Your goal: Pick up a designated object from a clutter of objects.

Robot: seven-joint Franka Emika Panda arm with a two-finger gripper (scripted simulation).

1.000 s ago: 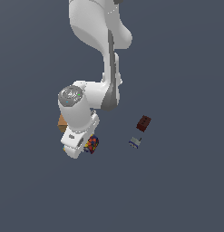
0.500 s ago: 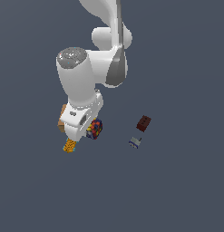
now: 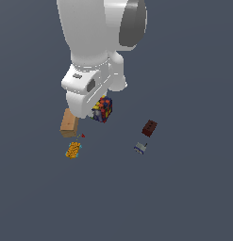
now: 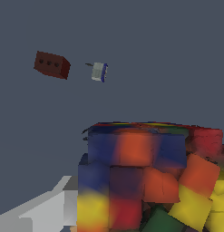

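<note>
Though fingers (image 4: 45,206) (barely visible) seemingly against dotted box (image 3: 103,109).

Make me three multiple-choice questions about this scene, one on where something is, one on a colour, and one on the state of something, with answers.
1. In the exterior view, which item lies nearest the dark red-brown block?
A. tan box
B. small grey-blue piece
C. yellow-orange box

2. What colour is the box beside the robot's wrist on the exterior view's left?
A. tan
B. green
C. white

3. Where is the multicoloured box?
A. far from the arm
B. right under the arm's wrist, filling the wrist view
C. on top of the tan box

Answers: 1 B, the grey-blue piece sits just below it. 2 A, the tan box. 3 B, it fills the wrist view's foreground beside a grey finger.
</note>
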